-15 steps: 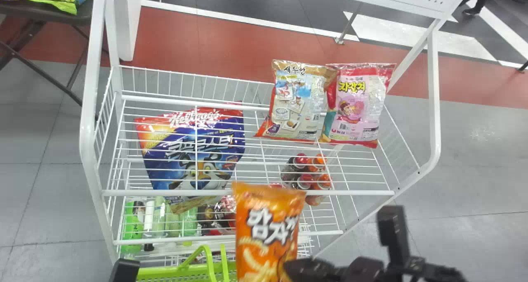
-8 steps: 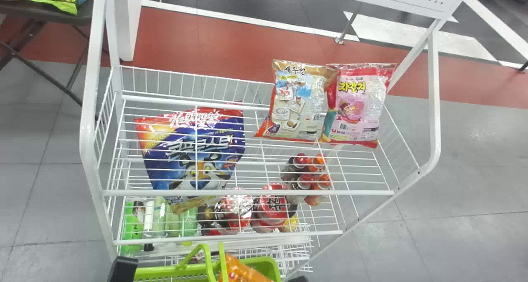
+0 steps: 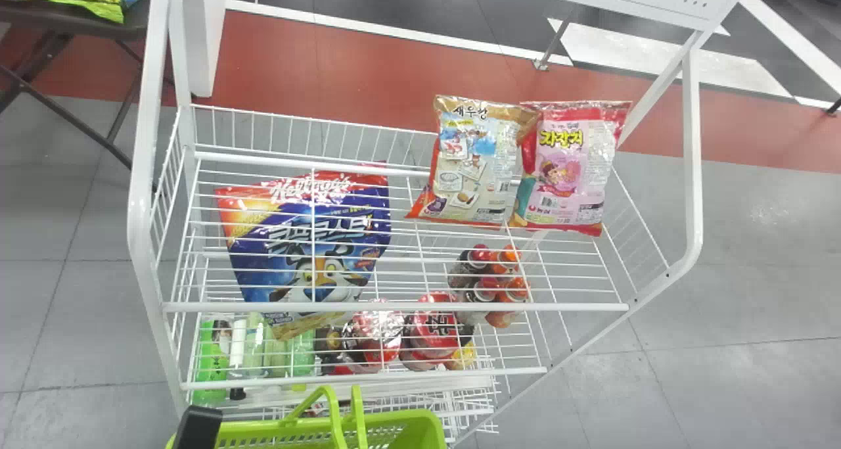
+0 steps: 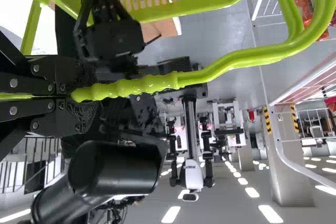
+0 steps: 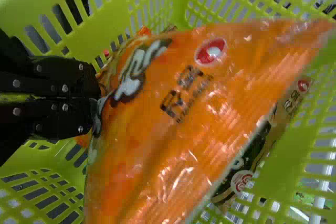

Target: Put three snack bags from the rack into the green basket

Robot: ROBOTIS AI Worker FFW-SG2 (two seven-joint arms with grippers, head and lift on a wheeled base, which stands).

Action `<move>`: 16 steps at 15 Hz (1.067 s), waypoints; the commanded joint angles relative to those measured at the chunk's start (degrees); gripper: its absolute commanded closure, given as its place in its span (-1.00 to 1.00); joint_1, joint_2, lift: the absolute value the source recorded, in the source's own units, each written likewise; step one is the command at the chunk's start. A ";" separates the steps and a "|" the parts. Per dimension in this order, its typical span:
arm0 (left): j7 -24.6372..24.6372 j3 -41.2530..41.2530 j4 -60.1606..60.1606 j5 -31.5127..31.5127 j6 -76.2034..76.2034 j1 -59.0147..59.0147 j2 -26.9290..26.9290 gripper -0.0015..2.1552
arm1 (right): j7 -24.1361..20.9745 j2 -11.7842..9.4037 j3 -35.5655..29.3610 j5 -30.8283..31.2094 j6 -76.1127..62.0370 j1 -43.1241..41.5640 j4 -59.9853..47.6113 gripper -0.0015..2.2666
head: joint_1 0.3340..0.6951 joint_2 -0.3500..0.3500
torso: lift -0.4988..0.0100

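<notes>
At the head view's bottom edge, my left gripper is beside the green basket. The left wrist view has my left gripper shut on the basket's green handle. Inside the basket, in the right wrist view, my right gripper is shut on the edge of an orange snack bag. Another bag, dark green and tan, lies partly under it. On the rack's upper shelf are a beige-and-red bag, a pink bag and a blue cereal bag.
The white wire rack stands just beyond the basket, its side posts rising left and right. Small bottles, red packs and green bottles are lower down. A dark table holding bags is at far left.
My right gripper has carried the orange bag from in front of the rack down to the left and into the basket, out of the head view. The left gripper has barely moved.
</notes>
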 commanded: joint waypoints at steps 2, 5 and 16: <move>-0.09 0.20 0.05 0.00 0.00 0.01 -0.15 0.36 | 2.12 -0.85 -7.15 -2.42 0.71 5.58 -10.10 -0.99 | 1.00 -1.00 | 0.96; -0.26 0.37 0.14 0.00 0.00 0.01 -0.15 0.36 | 7.22 -0.23 -16.56 -6.99 8.79 8.92 -18.81 -0.96 | 1.00 -1.00 | 0.96; 0.00 -0.42 0.41 0.00 -0.35 0.01 -0.15 0.36 | 0.72 8.21 -30.80 -13.15 -23.02 -4.53 -13.88 -0.94 | 1.00 -1.00 | 0.96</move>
